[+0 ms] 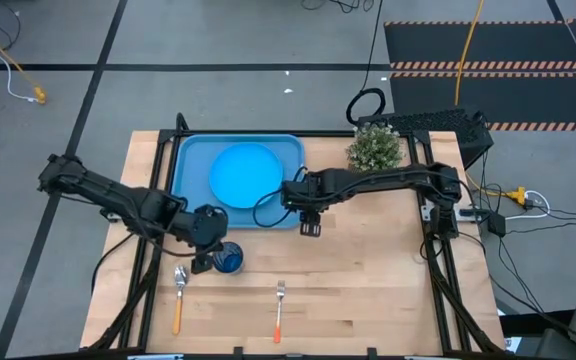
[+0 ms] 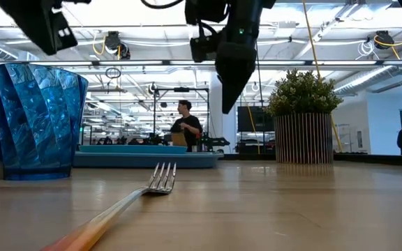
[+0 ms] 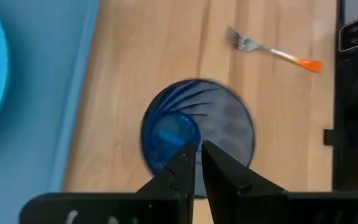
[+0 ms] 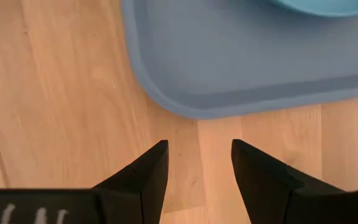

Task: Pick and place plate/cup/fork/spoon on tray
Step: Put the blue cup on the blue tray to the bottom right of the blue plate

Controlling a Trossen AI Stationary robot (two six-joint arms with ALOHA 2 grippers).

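Observation:
The round blue plate (image 1: pixel 246 172) lies flat in the light-blue tray (image 1: pixel 190 160) at the table's far side. The dark-blue cup (image 1: pixel 231 261) stands upright on its base on the table, near the tray's near edge; it also shows in the low view (image 2: pixel 37 122). My left gripper (image 3: pixel 196 158) hovers just above the cup's mouth, its fingers shut and empty. My right gripper (image 4: pixel 199 162) is open and empty above the bare table by the tray's near right corner (image 4: pixel 166 106). The spoon (image 1: pixel 179 290) and the fork (image 1: pixel 280 305) lie flat near the table's near edge.
A potted plant (image 1: pixel 374 148) stands at the table's far right, beside the tray. Bare wood lies to the right of the fork and right gripper. In the low view, people show in the room beyond the table (image 2: pixel 185 125).

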